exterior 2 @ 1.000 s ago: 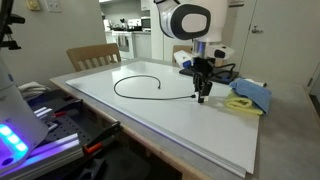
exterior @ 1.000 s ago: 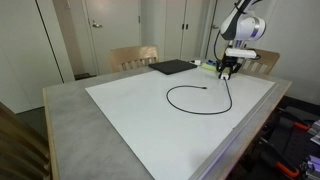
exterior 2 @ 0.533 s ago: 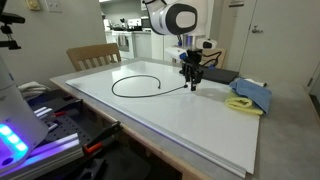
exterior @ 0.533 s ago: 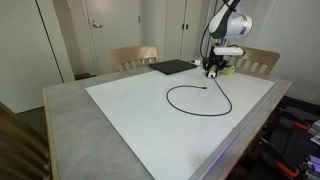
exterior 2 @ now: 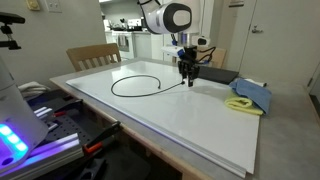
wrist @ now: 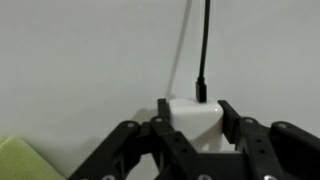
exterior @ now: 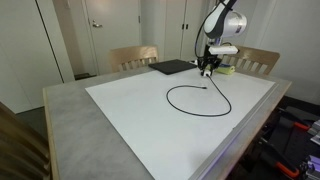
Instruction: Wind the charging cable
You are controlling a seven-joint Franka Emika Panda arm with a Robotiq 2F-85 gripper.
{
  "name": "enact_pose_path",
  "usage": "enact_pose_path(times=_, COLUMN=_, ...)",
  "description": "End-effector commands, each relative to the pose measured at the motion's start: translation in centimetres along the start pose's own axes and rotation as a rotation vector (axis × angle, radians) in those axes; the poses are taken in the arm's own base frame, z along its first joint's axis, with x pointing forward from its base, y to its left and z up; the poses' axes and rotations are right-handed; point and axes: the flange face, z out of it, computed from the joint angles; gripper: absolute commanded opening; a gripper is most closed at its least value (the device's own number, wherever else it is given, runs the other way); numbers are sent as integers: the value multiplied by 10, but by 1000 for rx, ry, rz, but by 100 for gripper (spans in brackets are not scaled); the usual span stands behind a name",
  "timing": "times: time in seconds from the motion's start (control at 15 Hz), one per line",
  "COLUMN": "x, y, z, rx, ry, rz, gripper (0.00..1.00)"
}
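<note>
The charging cable (exterior: pixel 188 90) is a thin black cord lying in an open loop on the white table sheet; the loop also shows in an exterior view (exterior 2: pixel 135 85). My gripper (exterior: pixel 207 70) (exterior 2: pixel 187 80) stands low over the sheet at one end of the cable, near the black pad. In the wrist view the gripper (wrist: pixel 192 118) is shut on a white plug block (wrist: pixel 188 112). The black cable (wrist: pixel 205 45) is plugged into the block's top and runs away across the sheet.
A flat black pad (exterior: pixel 172 67) (exterior 2: pixel 216 75) lies behind the gripper. A blue cloth (exterior 2: pixel 250 92) and a yellow item (exterior 2: pixel 240 103) lie near the table edge. Wooden chairs (exterior: pixel 133 56) (exterior 2: pixel 92 57) stand at the table. A yellow-green edge (wrist: pixel 20 160) shows in the wrist view.
My gripper has moved across the sheet toward the black pad, carrying the cable's end with it. The straight part of the cable has swung and the loop has stayed in place.
</note>
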Motion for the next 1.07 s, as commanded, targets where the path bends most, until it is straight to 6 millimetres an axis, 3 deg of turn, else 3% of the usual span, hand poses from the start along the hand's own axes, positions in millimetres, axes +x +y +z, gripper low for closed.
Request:
enact_pose_path(times=0.0, x=-6, y=-26, z=1, rx=23, ry=-14, rz=-119, gripper=27)
enact_pose_path(times=0.27, x=-20, y=-76, z=2, rx=68, ry=-34, rz=-345, gripper=27)
enact_pose_path(times=0.53, x=-33, y=-111, z=1, rx=94, ry=-64, rz=-559, gripper=27)
enact_pose_path(times=0.6, x=-34, y=-105, z=1, rx=94, ry=-43, rz=-466, gripper=52)
enact_pose_path(times=0.8, x=-38, y=-113, z=1, rx=99, ry=-50, rz=-525, gripper=52)
enact_pose_path(times=0.87, x=-38, y=-113, z=1, rx=99, ry=-51, rz=-528, gripper=27)
enact_pose_path(times=1.0, x=-43, y=-117, z=-1, rx=93, ry=-58, rz=-574, gripper=27)
